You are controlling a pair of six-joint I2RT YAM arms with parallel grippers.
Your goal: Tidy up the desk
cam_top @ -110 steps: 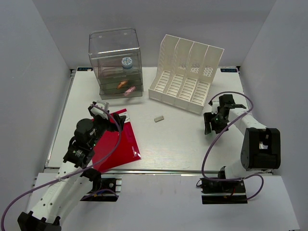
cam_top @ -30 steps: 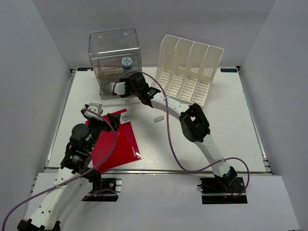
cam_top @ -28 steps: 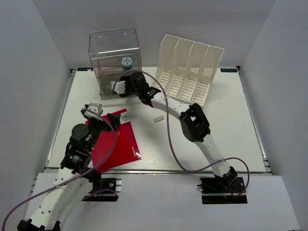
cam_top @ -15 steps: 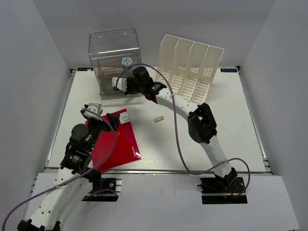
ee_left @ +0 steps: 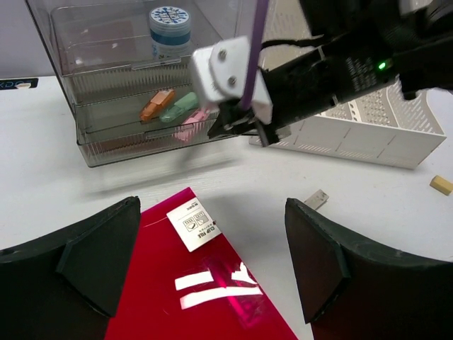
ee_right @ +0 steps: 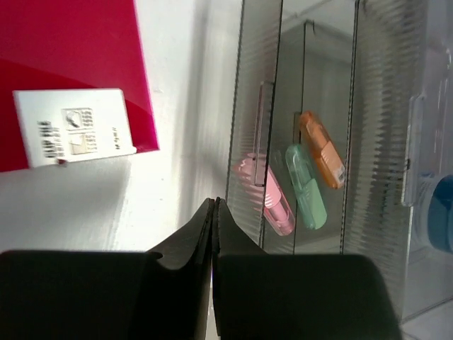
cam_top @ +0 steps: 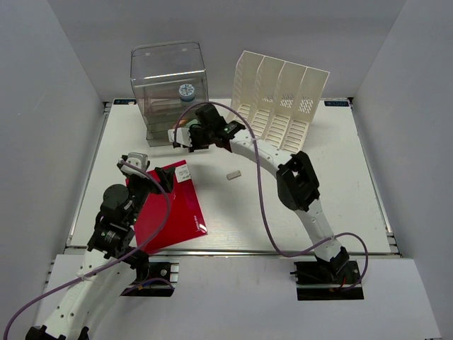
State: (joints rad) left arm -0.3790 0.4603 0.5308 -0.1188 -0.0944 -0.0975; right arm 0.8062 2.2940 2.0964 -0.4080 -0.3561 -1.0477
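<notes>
The white desk (cam_top: 318, 191) carries a red clip file (cam_top: 173, 209) at the front left, with a white label (ee_left: 195, 224) on its far corner. My left gripper (ee_left: 212, 262) hovers open high above the file, with nothing between its fingers. My right arm reaches across the desk. Its gripper (ee_right: 214, 203) is shut on nothing, its tip just in front of the clear drawer box (cam_top: 168, 92), near the lower drawer front. In the top view the right gripper (cam_top: 182, 139) sits between the box and the file.
Pink, green and orange markers (ee_right: 304, 177) lie inside a drawer, and a blue-lidded jar (ee_left: 170, 21) stands above them. A white slotted file rack (cam_top: 276, 110) stands at the back. A small grey piece (cam_top: 233, 173) lies mid-desk and a tan piece (ee_left: 441, 185) lies further right.
My right arm swung from the right side over to the drawer box, shut its jaws and drew back a little towards the file. The left gripper shifted slightly over the file's corner.
</notes>
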